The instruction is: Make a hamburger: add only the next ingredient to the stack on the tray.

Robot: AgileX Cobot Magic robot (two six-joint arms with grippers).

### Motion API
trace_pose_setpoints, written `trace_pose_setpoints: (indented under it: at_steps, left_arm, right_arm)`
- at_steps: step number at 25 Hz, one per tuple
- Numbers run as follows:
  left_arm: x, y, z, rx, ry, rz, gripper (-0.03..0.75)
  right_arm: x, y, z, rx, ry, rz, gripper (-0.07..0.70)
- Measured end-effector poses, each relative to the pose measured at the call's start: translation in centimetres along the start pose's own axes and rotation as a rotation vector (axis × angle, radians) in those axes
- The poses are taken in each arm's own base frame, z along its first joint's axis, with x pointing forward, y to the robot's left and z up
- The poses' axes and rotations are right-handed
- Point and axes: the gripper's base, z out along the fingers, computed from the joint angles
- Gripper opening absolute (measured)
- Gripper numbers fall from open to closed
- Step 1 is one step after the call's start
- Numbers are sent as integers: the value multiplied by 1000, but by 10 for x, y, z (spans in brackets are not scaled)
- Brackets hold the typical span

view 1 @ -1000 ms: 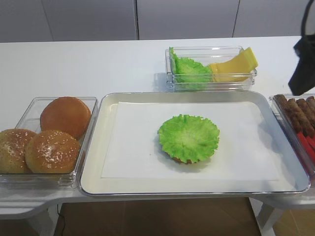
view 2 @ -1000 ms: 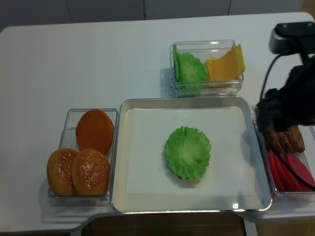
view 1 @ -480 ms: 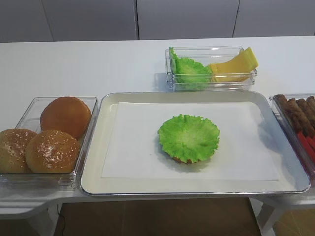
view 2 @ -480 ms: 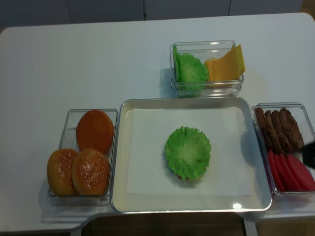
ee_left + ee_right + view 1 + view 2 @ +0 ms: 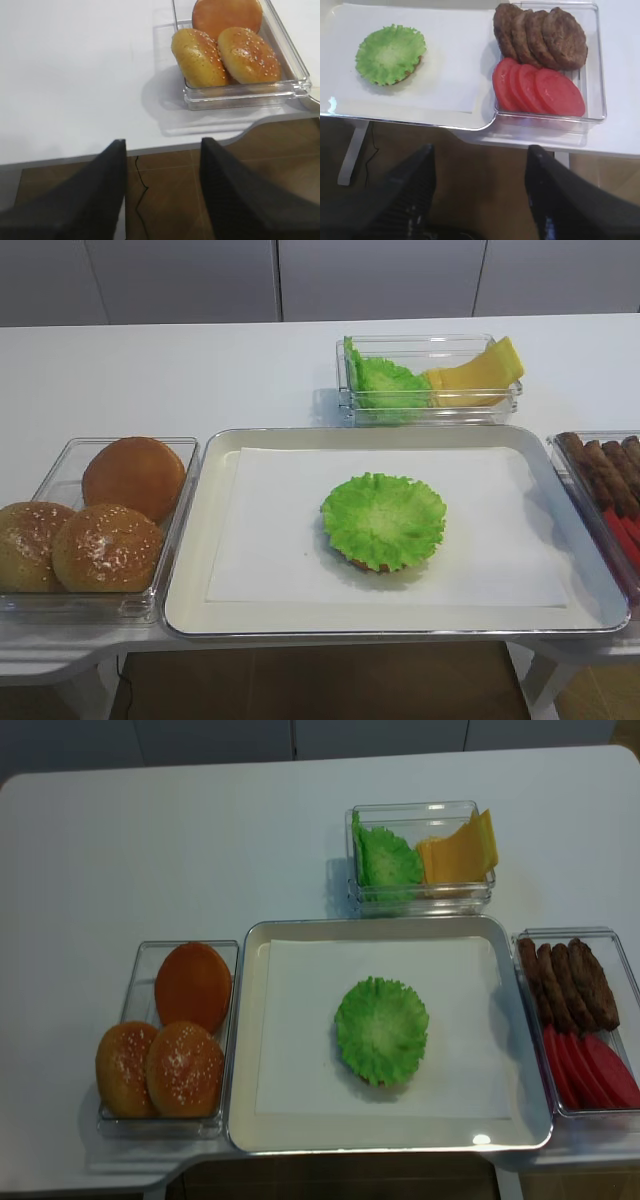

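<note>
The lettuce leaf, bright green and ruffled, lies flat on the bun bottom, which shows only as a brown sliver under its near edge. Both sit mid-tray on the white paper of the silver tray. In the right wrist view the leaf is at upper left. My right gripper hangs open and empty over the floor, in front of the table edge. My left gripper is likewise open and empty, off the table's front left. Neither arm appears in the exterior views.
A clear container left of the tray holds three whole buns. Behind the tray, another holds bunched lettuce and cheese slices. At right, a container holds patties and tomato slices.
My right arm has pulled back from the right side and left both exterior views. The lettuce leaf on the bun has not moved.
</note>
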Motion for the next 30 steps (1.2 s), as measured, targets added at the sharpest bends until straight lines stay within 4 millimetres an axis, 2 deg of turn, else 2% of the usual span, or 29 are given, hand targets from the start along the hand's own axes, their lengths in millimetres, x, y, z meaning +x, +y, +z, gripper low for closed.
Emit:
trace_pose_setpoints:
  at_steps: [4,8,11,19,30]
  left_arm:
    - [0,0,0,0,0,0,351]
    - [0,0,0,0,0,0,351]
    - [0,0,0,0,0,0,351]
    - [0,0,0,0,0,0,351]
    - [0,0,0,0,0,0,351]
  right_arm:
    - [28,-2,-6,-7,-77,-1,429]
    - [52,-4,-3,-11,-119,2,429]
    - [63,-5,2,-12,-129,5,429]
    - [67,-11,22,28,-115,-67,429]
    - [65,-14,32,55,-152,-101,429]
